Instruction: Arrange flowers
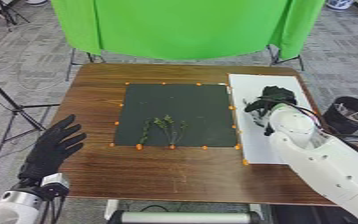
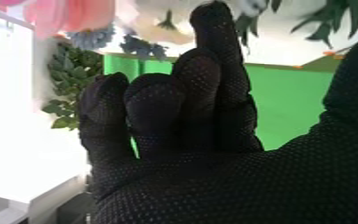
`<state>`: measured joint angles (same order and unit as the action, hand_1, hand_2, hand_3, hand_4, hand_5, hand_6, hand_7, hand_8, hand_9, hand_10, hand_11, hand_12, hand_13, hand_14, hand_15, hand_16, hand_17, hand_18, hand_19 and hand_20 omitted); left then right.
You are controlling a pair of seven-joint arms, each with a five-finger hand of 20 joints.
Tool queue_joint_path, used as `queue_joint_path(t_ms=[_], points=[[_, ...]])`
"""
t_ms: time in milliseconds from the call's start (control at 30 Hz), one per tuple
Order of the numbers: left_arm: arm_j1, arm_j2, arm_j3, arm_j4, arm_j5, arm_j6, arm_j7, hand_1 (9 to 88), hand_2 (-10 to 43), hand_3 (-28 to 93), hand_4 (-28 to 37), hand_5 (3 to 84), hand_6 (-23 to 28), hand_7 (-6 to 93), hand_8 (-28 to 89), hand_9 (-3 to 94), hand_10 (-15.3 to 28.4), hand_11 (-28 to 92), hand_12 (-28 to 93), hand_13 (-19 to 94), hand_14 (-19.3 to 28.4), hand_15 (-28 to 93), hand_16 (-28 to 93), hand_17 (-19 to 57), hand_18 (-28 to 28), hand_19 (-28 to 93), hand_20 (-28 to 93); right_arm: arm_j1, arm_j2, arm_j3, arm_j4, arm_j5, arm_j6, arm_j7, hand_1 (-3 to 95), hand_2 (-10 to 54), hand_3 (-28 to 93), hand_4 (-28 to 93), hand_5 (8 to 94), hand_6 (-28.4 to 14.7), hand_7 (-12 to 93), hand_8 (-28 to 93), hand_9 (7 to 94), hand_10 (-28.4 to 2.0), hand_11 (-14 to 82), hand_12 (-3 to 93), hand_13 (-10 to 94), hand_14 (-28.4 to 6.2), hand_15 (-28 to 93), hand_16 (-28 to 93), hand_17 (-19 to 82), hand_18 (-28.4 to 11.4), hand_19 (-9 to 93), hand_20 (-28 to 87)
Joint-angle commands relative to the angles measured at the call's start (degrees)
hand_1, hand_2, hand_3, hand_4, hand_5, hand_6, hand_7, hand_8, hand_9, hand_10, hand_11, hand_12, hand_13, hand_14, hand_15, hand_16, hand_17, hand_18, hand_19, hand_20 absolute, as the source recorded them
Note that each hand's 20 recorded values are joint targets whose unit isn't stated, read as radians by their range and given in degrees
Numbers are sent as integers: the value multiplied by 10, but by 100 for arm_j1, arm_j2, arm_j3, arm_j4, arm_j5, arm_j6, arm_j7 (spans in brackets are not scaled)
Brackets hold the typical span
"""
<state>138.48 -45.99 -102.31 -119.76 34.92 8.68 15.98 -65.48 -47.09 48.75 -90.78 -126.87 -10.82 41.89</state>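
Listing our holdings, clock faces as the head view gives them, 12 farthest from us. Item: green sprigs [image 1: 167, 124], slender, lying on the dark mat [image 1: 177, 100] toward its 6 o'clock edge. Item: white sheet [image 1: 261, 146], on the brown table [image 1: 104, 175] at 3 o'clock. Item: our right hand [image 1: 275, 95], at 2 o'clock over that sheet; fingers partly curled in toward the thumb, nothing seen in the gap. Item: blooms near our right hand [image 2: 189, 130] in the wrist view, namely a pink flower [image 2: 73, 15], a pale flower [image 2: 153, 27] and a blue-grey flower [image 2: 91, 37], with green leaves [image 2: 69, 75] besides. Item: our left hand [image 1: 44, 154], at 9 o'clock by the table's edge, fingers straight and spread, holding nothing. Item: black bin [image 1: 349, 120], off the table at 3 o'clock. Item: green cloth [image 1: 189, 30], beyond the table at 12 o'clock.
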Motion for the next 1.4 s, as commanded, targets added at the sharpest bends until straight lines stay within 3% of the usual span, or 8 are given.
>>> queue_joint_path(t_ms=[33,267,333,567,667,833,1067,1400], points=[[46,-18,7,-19,-29,38,-1,261,-35,694,-241,266,26,208,-109,245,121,196,158,210,164,302,1,-97,230,429,84,178,-63,-260,173,-157,188,-147,200,-95,726,-283,670,-23,410,-115,689,-121,654,477,651,-112,842,366,328,-223,910,446],[13,-24,28,-9,-29,34,-11,261,-35,694,-241,266,26,207,-109,245,120,196,158,210,164,301,1,-97,230,429,84,180,-163,-329,266,71,15,-276,409,-95,597,-282,720,8,435,-113,741,-93,653,482,705,-91,833,376,359,-219,923,436],[23,-31,21,-14,-25,35,-16,261,-35,693,-241,266,26,207,-109,245,120,196,158,210,164,301,1,-97,230,429,84,198,-198,-357,288,429,103,-210,449,-95,570,-283,730,13,415,74,766,-86,648,486,720,-85,829,379,365,-219,928,431],[21,-18,32,-5,-43,45,6,262,-34,693,-242,266,26,208,-109,246,120,196,157,210,164,302,2,-97,230,429,85,70,-264,-115,371,1265,197,-335,445,-95,706,-283,759,20,423,130,792,-79,650,480,744,-81,828,381,381,-218,932,440],[31,-20,21,-12,-40,46,-13,262,-32,694,-242,266,26,207,-109,246,120,196,157,211,164,302,2,-97,230,429,84,-34,-129,-213,350,597,274,-751,462,-95,763,-283,771,20,429,140,802,-74,651,486,749,-79,831,381,387,-217,932,448],[34,-13,24,-14,-49,51,4,262,-30,694,-241,266,26,208,-109,246,120,197,157,211,164,302,1,-97,230,429,84,-68,-52,-200,75,682,932,-728,444,-95,835,-275,756,0,473,170,801,-74,666,507,750,-81,832,394,386,-219,932,464],[48,-16,18,-19,-46,56,14,262,-29,694,-242,266,26,207,-109,247,121,197,157,211,163,302,1,-97,230,429,84,-224,-99,143,-183,403,1525,-1120,428,-95,850,-231,744,-4,510,186,802,-74,702,516,751,-82,863,396,388,-222,932,491],[3,-50,19,-3,-19,17,-54,262,-29,696,-241,266,26,208,-109,247,121,196,157,210,164,302,1,-97,230,431,84,-737,-524,671,-1041,892,1646,-1405,422,-95,852,-217,742,-5,525,189,808,-72,706,518,755,-80,870,393,394,-221,932,507]])
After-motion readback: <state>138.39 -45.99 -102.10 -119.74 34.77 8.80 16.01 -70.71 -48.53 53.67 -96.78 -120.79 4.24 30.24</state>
